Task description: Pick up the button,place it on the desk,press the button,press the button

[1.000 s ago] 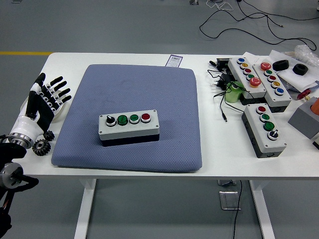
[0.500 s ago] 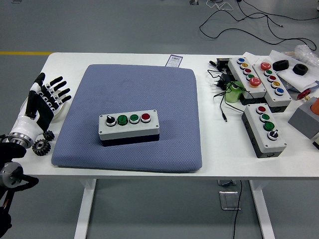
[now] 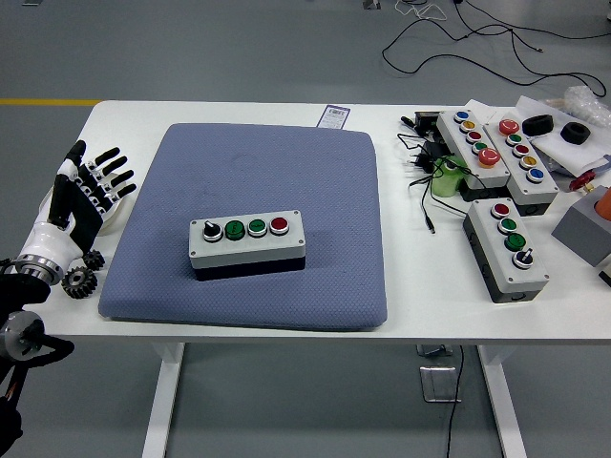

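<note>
Grey button box (image 3: 247, 244) lies long-ways left to right on my blue pad (image 3: 253, 224), buttons facing up, while my left hand (image 3: 84, 196) waits far left, fingers spread.

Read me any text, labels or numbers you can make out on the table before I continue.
None is legible.
Small printed card at the blue-grey cushioned mat's far edge: print too small to read.
Grey four-control button box on the mat: no readable markings.
Grey button boxes at right: labels not discernible.
</note>
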Robot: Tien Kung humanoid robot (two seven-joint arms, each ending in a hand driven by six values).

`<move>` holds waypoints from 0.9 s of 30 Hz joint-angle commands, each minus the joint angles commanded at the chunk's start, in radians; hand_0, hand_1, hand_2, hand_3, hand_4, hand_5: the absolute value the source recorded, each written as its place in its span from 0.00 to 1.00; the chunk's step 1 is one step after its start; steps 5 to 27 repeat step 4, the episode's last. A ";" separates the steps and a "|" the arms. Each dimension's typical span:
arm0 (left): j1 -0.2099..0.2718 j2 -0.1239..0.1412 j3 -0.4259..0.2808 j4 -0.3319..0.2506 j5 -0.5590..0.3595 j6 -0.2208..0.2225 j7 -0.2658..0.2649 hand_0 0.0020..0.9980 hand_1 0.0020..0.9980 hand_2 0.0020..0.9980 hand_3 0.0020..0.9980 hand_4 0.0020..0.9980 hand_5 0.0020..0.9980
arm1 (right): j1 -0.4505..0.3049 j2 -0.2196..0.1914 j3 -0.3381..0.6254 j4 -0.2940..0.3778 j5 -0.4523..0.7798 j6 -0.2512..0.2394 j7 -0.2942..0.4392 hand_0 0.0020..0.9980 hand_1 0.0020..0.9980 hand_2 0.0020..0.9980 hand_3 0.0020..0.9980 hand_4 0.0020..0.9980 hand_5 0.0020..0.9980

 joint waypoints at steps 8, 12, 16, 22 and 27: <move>0.000 0.001 0.004 0.000 -0.001 0.000 0.000 0.79 0.83 0.87 0.78 0.74 1.00 | 0.000 0.001 0.000 0.000 0.000 0.000 0.000 0.67 0.66 0.68 0.62 0.31 0.17; 0.000 0.001 0.004 0.000 -0.001 0.000 0.000 0.79 0.83 0.87 0.78 0.74 1.00 | 0.000 0.001 0.000 0.000 0.000 0.000 0.000 0.67 0.66 0.68 0.62 0.31 0.17; 0.000 0.001 0.004 0.000 -0.001 0.000 0.000 0.79 0.83 0.87 0.78 0.74 1.00 | 0.000 0.001 0.000 0.000 0.000 0.000 0.000 0.67 0.66 0.68 0.62 0.31 0.17; 0.000 0.001 0.004 0.000 -0.001 0.000 0.000 0.79 0.83 0.87 0.78 0.74 1.00 | 0.000 0.001 0.000 0.000 0.000 0.000 0.000 0.67 0.66 0.68 0.62 0.31 0.17; 0.000 0.001 0.004 0.000 -0.001 0.000 0.000 0.79 0.83 0.87 0.78 0.74 1.00 | 0.000 0.001 0.000 0.000 0.000 0.000 0.000 0.67 0.66 0.68 0.62 0.31 0.17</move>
